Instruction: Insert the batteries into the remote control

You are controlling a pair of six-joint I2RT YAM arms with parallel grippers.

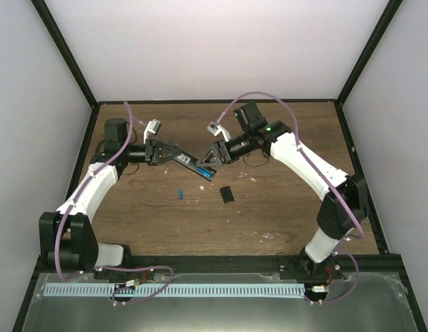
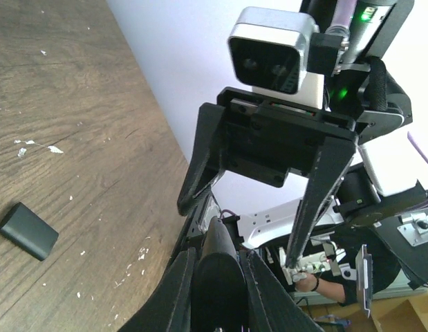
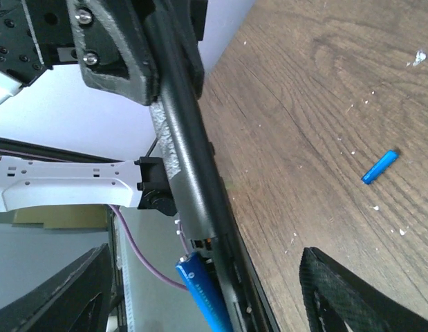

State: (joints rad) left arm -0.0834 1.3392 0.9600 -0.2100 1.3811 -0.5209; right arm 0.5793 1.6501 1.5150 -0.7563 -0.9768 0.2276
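My left gripper (image 1: pixel 171 153) is shut on one end of the slim black remote control (image 1: pixel 193 164) and holds it tilted above the table; the left wrist view shows its fingers (image 2: pixel 179 290) clamped on the remote (image 2: pixel 217 266). My right gripper (image 1: pixel 212 158) is open, its fingers spread wide on either side of the remote's slot end (image 3: pixel 189 159). One blue battery (image 3: pixel 203 294) lies slanted at the open slot, one end sticking out. The second blue battery (image 1: pixel 180 194) lies on the table, also in the right wrist view (image 3: pixel 379 167).
The small squarish black cover piece (image 1: pixel 227 194) lies on the wooden table right of the loose battery, and shows in the left wrist view (image 2: pixel 27 230). Small white flecks dot the wood. Black frame posts and white walls bound the table.
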